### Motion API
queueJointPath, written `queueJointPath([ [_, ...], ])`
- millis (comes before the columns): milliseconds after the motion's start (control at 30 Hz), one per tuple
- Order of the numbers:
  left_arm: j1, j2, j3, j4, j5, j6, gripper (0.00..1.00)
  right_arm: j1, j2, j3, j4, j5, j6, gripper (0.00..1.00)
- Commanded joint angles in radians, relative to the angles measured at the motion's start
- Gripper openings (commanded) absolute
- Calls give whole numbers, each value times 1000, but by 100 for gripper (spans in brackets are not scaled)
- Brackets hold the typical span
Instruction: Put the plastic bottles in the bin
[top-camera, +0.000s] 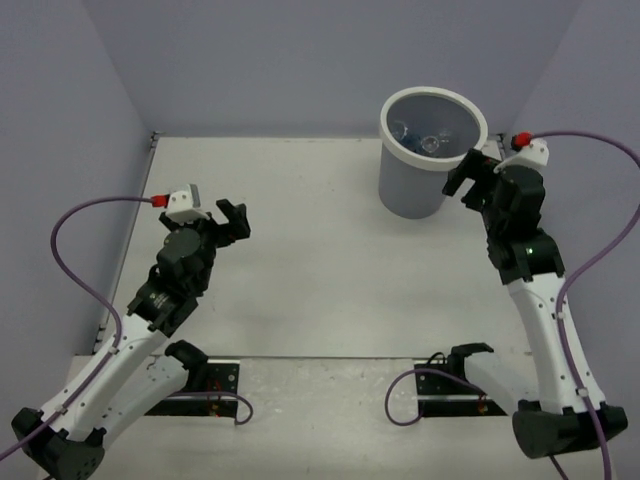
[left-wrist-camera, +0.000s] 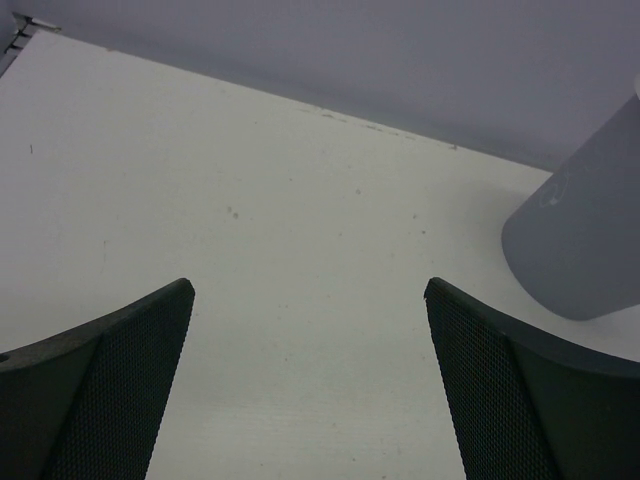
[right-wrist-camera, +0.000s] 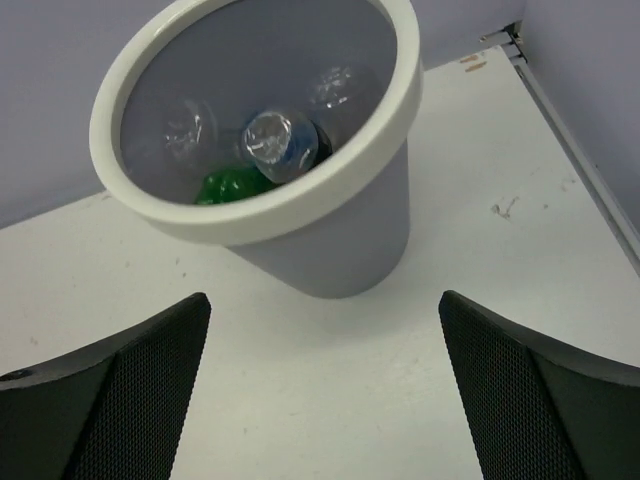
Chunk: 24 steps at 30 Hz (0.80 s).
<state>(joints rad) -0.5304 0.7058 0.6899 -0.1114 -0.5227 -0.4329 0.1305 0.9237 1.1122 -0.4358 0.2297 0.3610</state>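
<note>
Smooth tapered bin (top-camera: 410, 195), upper right, is holding glossy bottles (right-wrist-camera: 280, 145), mostly hidden; left gripper (top-camera: 236, 222) and right gripper (top-camera: 470, 172) are hanging released

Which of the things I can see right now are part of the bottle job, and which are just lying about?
Part of the job:
- bin
- bottles inside it, among them a green bottle and a clear blue-labelled bottle
- right pincer, open, near the bin
- left pincer, open

Just there:
- table
- purple cables
</note>
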Motion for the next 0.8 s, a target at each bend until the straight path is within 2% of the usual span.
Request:
queueJointPath([
  [0, 5, 14, 35, 29, 18, 31, 100, -13, 242, 247, -81, 94, 59, 99],
  [133, 4, 56, 64, -1, 38, 30, 100, -67, 486, 486, -205, 99, 131, 99],
  [267, 5, 77, 77, -6, 36, 30, 100, -104, 641, 641, -288, 108, 168, 99],
  [500, 4, 73, 76, 10, 30, 30, 100, -118, 720, 664, -290, 134, 173, 99],
  [767, 6, 67, 66, 28, 20, 26, 100, -118, 683, 672, -230, 99, 129, 99],
])
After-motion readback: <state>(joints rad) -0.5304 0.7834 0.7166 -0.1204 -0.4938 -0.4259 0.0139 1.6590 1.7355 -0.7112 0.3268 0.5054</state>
